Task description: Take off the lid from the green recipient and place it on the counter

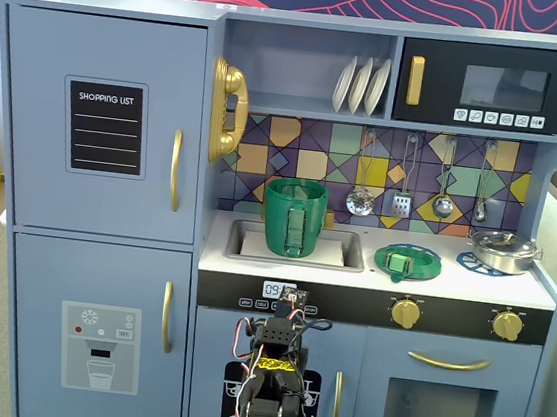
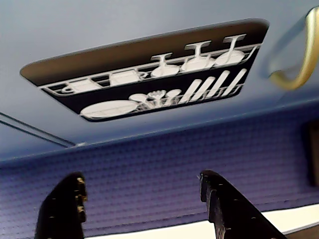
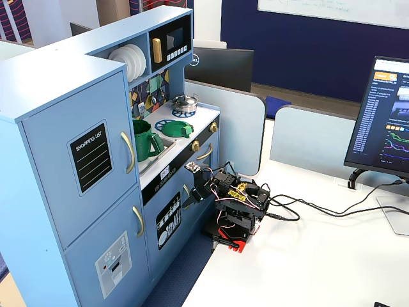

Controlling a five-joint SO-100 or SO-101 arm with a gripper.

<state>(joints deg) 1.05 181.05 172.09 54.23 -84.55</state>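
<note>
The green recipient (image 1: 294, 217) stands upright and uncovered in the sink recess; it also shows in a fixed view (image 3: 146, 139). The lid (image 1: 408, 262), a flat green disc with a small centre handle, lies on the counter (image 1: 351, 274) over a burner ring, to the right of the sink, and shows in a fixed view (image 3: 176, 129). My gripper (image 2: 139, 181) is open and empty, in front of the dishwasher door, at about the height of the counter's front edge. In a fixed view (image 3: 193, 197) it points at the cabinet front. One black finger (image 2: 62, 209) shows at the lower left of the wrist view.
A shiny steel pot (image 1: 502, 250) sits on the right burner. The dishwasher panel (image 2: 149, 84) with printed dishes and a gold door handle (image 2: 296, 74) are just ahead of the gripper. A monitor (image 3: 383, 121) and cables (image 3: 307, 208) lie on the white desk.
</note>
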